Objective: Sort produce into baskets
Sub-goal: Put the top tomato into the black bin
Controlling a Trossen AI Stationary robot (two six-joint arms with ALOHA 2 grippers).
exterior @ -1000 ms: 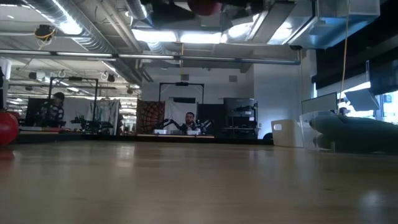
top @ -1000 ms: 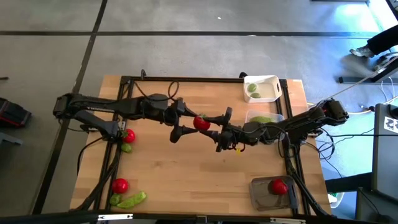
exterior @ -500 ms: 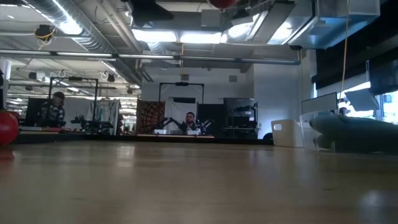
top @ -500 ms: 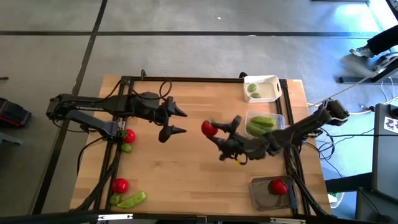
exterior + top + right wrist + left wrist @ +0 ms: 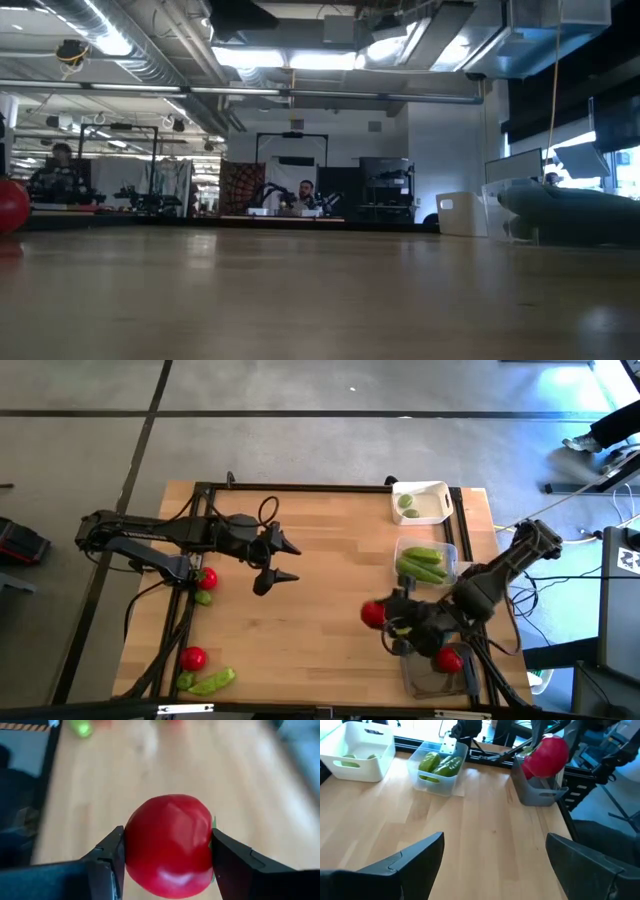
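My right gripper [image 5: 380, 618] is shut on a round red tomato [image 5: 373, 614] just left of the dark grey basket [image 5: 420, 672], which holds another tomato [image 5: 449, 659]. My left gripper [image 5: 283, 560] is open and empty over the table's middle left. The clear basket [image 5: 447, 550] holds green pods [image 5: 422, 563]. The white basket [image 5: 432, 490] holds two lime pieces [image 5: 407, 503]. Two tomatoes [image 5: 207, 578] [image 5: 193, 657], lime pieces [image 5: 204, 598] and a green pod [image 5: 212, 681] lie on the table's left side. My right gripper pinches the tomato by its two opposite sides [image 5: 131, 851] between its two fingers [image 5: 107, 857]. The fingers come at it from the table's right side. The tomato is lifted clear of the table; it also shows in the left wrist view [image 5: 547, 756].
The three baskets stand in a row along the table's right edge. Bare wood [image 5: 300, 630] lies in the table's middle and near part. Dark frame rails [image 5: 185, 625] and cables run along the left and right sides. People sit in the room behind [image 5: 300, 195].
A second ago the tomato stood between both grippers over the table's middle. My left gripper has drawn back toward the left edge without it. My right gripper has carried the tomato toward the near right, up to the dark grey basket.
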